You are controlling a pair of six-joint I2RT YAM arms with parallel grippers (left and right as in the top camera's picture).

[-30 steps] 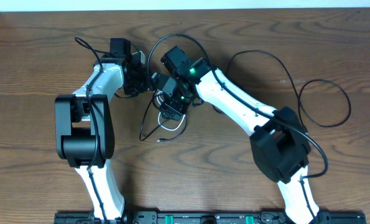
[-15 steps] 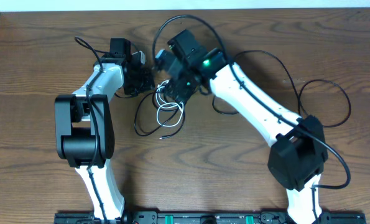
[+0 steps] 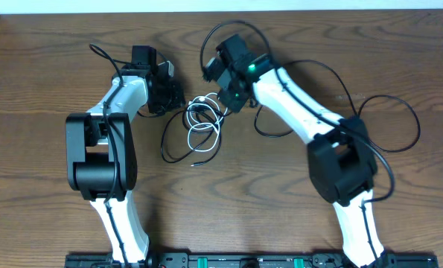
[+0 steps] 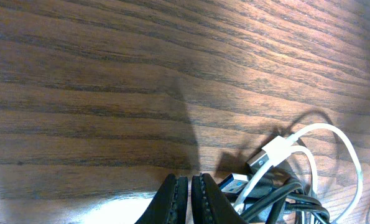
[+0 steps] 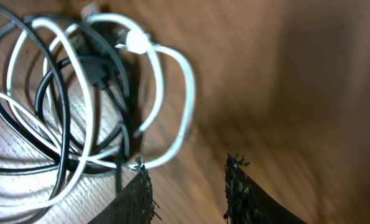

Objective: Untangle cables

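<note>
White and black cables (image 3: 199, 123) are lying in a loose tangle near the middle of the wooden worktop (image 3: 42, 74), between the two arms. In the overhead view, the white cable (image 3: 206, 128) is forming small overlapping loops. A thin black cable (image 3: 170, 149) is sweeping out below and to the left of them in a wider curve.

At the tangle's upper left edge, the left end effector (image 3: 178, 95) is sitting low over the worktop. Its wrist camera is showing the left end effector (image 4: 189, 198) closed, with the two dark fingers pressed almost together and nothing visible between them. Just beside these fingers, a white plug (image 4: 273, 152) is resting on the wood with its cord curving away in a loop. A blue-tipped plug (image 4: 235, 183) is lying under it among black cords.

Hovering at the upper right edge of the tangle, the right end effector (image 3: 222, 98) is pointing toward the loops. From its wrist, the right end effector (image 5: 188, 186) is standing open, with bare wood showing between its two fingers (image 5: 240, 193). One white loop (image 5: 175, 81) is passing close to the other finger, though contact is unclear. Black strands (image 5: 110, 71) are crossing the white coils further off.
</note>
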